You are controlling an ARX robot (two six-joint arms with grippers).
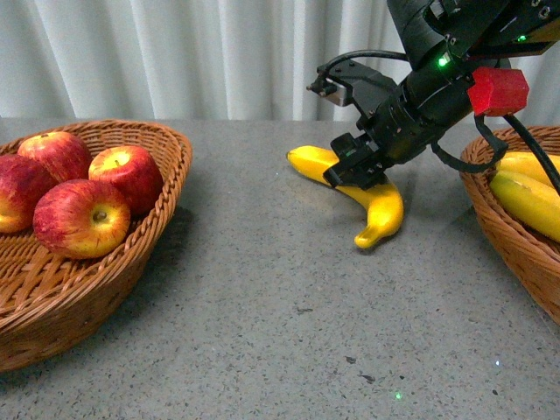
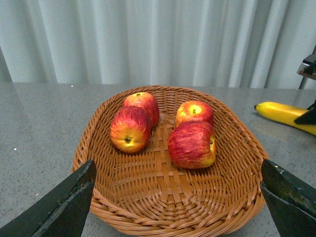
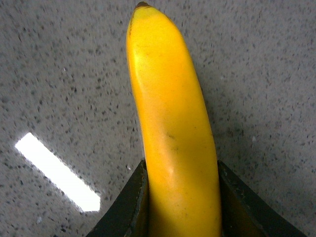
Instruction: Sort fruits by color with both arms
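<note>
A long yellow banana [image 1: 376, 206] lies on the grey table in the front view, right of centre. My right gripper [image 1: 352, 168], on the black arm with the red block [image 1: 499, 90], is shut on it near its middle. In the right wrist view the banana [image 3: 173, 128] sits clamped between both fingers [image 3: 129, 207]. Several red apples [image 1: 80, 217] lie in the left wicker basket [image 1: 105, 280]. My left gripper [image 2: 177, 197] is open and empty, hanging over the near rim of that basket [image 2: 163, 217], with the apples [image 2: 191, 144] beyond it. The left arm is out of the front view.
A second wicker basket [image 1: 512, 236] at the right edge holds two bananas [image 1: 527, 199]. A white curtain hangs behind the table. In the left wrist view the held banana's end [image 2: 281, 113] shows to the right of the apple basket.
</note>
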